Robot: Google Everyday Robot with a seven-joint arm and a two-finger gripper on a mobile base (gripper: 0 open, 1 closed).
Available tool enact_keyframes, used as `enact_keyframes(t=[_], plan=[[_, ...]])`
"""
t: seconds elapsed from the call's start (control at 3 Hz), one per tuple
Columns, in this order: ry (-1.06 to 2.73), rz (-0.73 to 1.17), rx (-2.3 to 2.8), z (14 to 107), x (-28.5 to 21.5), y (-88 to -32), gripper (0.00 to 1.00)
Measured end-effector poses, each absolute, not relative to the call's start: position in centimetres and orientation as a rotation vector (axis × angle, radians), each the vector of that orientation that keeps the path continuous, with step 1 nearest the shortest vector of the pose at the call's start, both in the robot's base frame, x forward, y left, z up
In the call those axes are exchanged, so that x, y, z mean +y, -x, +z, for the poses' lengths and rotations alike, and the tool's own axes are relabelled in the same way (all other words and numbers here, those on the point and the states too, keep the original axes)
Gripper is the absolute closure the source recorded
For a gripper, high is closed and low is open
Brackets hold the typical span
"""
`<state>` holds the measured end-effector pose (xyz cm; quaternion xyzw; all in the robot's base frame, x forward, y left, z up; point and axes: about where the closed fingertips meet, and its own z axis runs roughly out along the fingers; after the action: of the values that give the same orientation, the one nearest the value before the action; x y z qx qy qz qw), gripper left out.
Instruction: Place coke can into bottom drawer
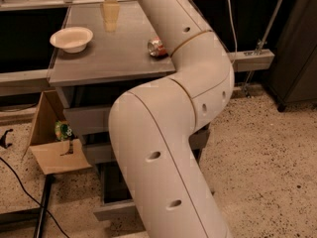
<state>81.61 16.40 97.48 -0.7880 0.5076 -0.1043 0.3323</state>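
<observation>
Above the cabinet top (111, 61) hangs the gripper (110, 18) (open or closed? can't tell), coke can (157, 47) lying apart.

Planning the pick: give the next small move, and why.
Probably carry the gripper across the table to hover over the can. The gripper hangs near the table's far edge, by the bowl and apart from the can, which lies on its side beside the arm. The bottom drawer already stands open.
</observation>
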Motion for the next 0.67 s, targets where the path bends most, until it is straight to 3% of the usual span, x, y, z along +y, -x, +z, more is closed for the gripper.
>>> enact_keyframes(t=[0.67], plan=[[2.156,-0.308,1.299,94.8,15.2,-82.4,0.00]])
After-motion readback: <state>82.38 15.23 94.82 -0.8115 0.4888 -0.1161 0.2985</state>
